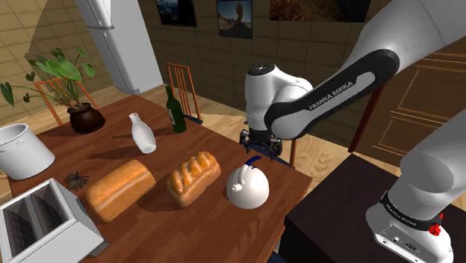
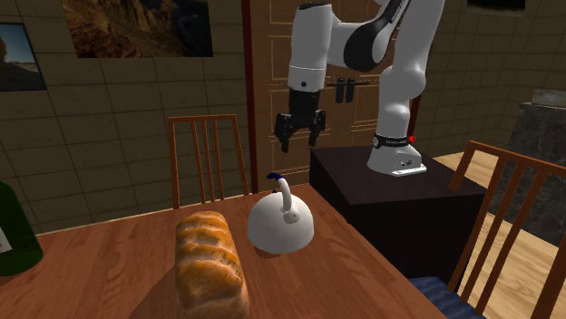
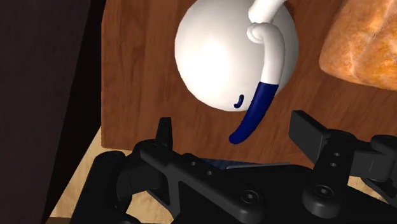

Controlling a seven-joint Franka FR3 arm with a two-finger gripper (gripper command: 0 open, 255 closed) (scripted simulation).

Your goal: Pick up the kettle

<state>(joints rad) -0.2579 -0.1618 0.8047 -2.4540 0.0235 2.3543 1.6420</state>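
The kettle (image 1: 248, 187) is a white dome with a curved white handle ending in a dark blue tip (image 3: 254, 111). It stands upright near the wooden table's (image 1: 216, 224) corner closest to the stand, beside a bread loaf (image 1: 193, 178). My black gripper (image 2: 300, 136) hangs open above the kettle (image 2: 281, 225), well clear of it and a bit toward the table edge. In the wrist view the gripper (image 3: 235, 133) has its fingers spread apart, nothing between them, with the kettle (image 3: 222, 57) just ahead and the handle tip pointing toward the gap.
A second, larger loaf (image 1: 119, 189), a white vase (image 1: 142, 133), a green bottle (image 1: 175, 110), a potted plant (image 1: 84, 118), a toaster (image 1: 41, 224) and a white pot (image 1: 21, 149) share the table. Wooden chairs (image 2: 209, 154) (image 2: 508, 217) stand at its edges. The dark stand (image 1: 336, 217) sits close by.
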